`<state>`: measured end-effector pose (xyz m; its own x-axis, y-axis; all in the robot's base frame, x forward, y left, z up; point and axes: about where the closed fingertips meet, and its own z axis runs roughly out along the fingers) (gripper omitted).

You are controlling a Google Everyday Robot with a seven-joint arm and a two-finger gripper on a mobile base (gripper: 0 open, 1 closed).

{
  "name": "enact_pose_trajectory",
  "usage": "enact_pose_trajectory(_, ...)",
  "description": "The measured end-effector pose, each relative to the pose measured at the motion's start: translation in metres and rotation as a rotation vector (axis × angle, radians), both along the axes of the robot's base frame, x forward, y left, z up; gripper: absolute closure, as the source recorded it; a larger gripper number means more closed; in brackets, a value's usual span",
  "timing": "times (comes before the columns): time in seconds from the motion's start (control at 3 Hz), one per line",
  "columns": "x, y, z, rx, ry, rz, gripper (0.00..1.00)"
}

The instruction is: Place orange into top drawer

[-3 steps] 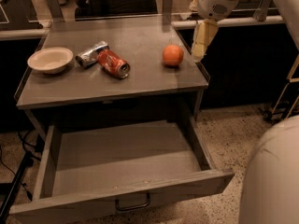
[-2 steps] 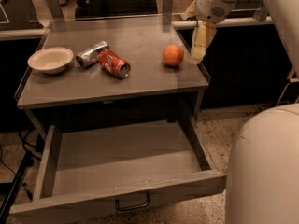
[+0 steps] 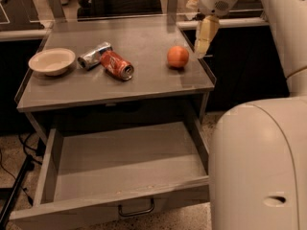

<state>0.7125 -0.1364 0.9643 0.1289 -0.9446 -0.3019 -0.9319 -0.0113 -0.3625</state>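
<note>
The orange (image 3: 178, 57) sits on the grey cabinet top (image 3: 144, 87), near its right edge. My gripper (image 3: 203, 38) hangs pointing down just to the right of the orange, well above it, and holds nothing. The top drawer (image 3: 96, 210) stands pulled wide open below the cabinet top, with nothing in it. Its dark curved pull handle (image 3: 136, 210) shows on the front panel.
A red soda can (image 3: 116, 64) lies on its side at the middle of the top, with a crushed silver can (image 3: 94, 55) behind it and a white bowl (image 3: 52, 61) at the left. My robot's pale body (image 3: 259, 166) fills the lower right.
My robot's pale body has come further into view at the lower right. The gripper stays above and to the right of the orange, and the orange has not moved.
</note>
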Motion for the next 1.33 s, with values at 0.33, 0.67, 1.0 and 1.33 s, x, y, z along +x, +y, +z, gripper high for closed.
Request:
enact_pose_trajectory(0.33,0.004,0.005,-0.008,0.023,0.017,-0.002,0.00)
enact_pose_trajectory(0.67,0.010,0.014,-0.023,0.071,0.065,-0.014,0.00)
enact_pose_trajectory(1.0,0.018,0.024,-0.035,0.095,0.095,-0.023,0.00)
enact_pose_trajectory(1.33,0.025,0.029,-0.045,0.101,0.113,-0.038,0.00)
